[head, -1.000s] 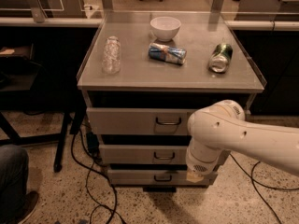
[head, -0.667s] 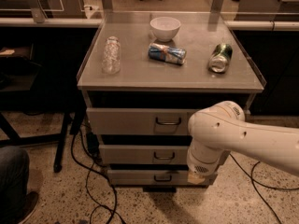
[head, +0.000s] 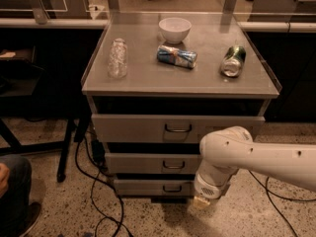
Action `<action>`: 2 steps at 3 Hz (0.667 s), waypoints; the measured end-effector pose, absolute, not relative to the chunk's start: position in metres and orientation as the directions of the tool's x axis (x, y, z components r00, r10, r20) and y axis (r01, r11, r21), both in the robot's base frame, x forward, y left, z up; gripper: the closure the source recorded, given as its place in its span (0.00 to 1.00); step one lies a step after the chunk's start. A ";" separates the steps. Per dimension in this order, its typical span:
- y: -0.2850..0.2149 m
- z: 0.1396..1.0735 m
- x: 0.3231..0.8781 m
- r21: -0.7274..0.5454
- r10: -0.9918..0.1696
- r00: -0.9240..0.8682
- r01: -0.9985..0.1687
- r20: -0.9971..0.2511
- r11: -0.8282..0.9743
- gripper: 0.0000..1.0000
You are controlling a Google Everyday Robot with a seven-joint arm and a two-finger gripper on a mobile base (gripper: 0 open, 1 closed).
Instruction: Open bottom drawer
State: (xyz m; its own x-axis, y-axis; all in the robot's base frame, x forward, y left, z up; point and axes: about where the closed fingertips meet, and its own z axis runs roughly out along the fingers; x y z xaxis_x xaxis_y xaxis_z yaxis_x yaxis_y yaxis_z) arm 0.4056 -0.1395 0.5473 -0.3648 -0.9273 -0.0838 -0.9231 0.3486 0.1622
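Observation:
A grey metal cabinet has three drawers. The bottom drawer is the lowest and shortest front, with a small dark wire loop handle; its front stands roughly flush under the middle drawer. My white arm comes in from the right. My gripper hangs at the arm's end, near the floor, just right of the bottom drawer's handle and in front of the drawer's right end. Only a pale tip of it shows below the wrist.
The top drawer has the wider handle. On the cabinet top lie a clear plastic bottle, a white bowl, a blue can and a green can. Black cables trail on the floor. A person's leg is at left.

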 end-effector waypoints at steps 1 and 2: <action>-0.128 0.499 0.416 0.217 -0.909 -0.403 -0.901 -0.102 0.375 1.00; -0.122 0.462 0.427 0.254 -0.901 -0.423 -0.885 -0.095 0.389 1.00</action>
